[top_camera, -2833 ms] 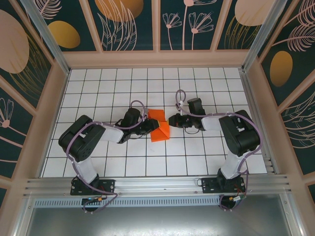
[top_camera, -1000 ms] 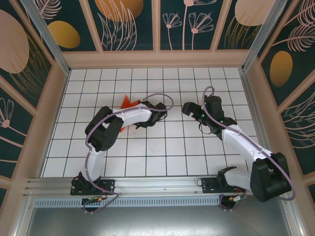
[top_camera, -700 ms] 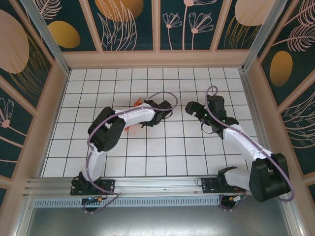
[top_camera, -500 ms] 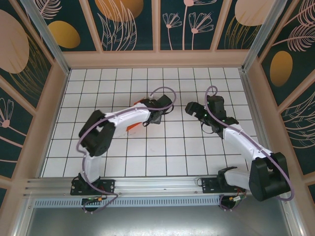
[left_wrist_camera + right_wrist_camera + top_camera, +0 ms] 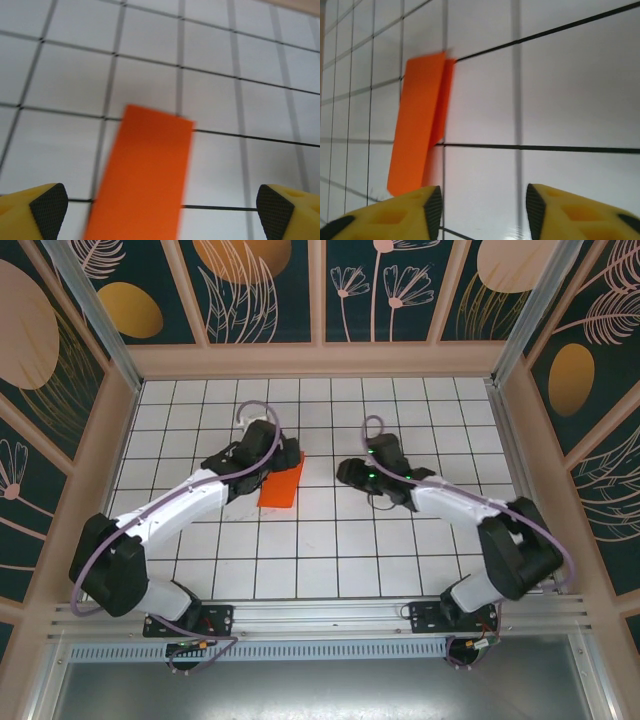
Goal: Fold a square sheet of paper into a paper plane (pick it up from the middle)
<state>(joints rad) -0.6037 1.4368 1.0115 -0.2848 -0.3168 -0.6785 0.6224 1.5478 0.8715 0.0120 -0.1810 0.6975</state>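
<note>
The orange-red sheet of paper (image 5: 281, 483) lies flat on the white grid table, folded into a narrow strip about one tile wide. My left gripper (image 5: 284, 457) hovers over the strip's far end. In the left wrist view the paper (image 5: 145, 175) runs forward between the wide-apart yellow fingertips (image 5: 46, 209), and the left gripper (image 5: 159, 207) is open and holds nothing. My right gripper (image 5: 349, 472) sits about one tile to the right of the strip. In the right wrist view its jaws (image 5: 482, 207) stand apart over bare tile, with the paper (image 5: 419, 125) ahead and to the left.
The white grid table (image 5: 330, 560) is boxed in by a tan frame (image 5: 320, 362) with patterned walls at the back and sides. An aluminium rail (image 5: 320, 618) carrying both arm bases runs along the near edge.
My left gripper has opened and let go of the paper, and it has drawn back to the left. The strip now lies uncovered. My right gripper has moved left towards it, its jaws narrower.
</note>
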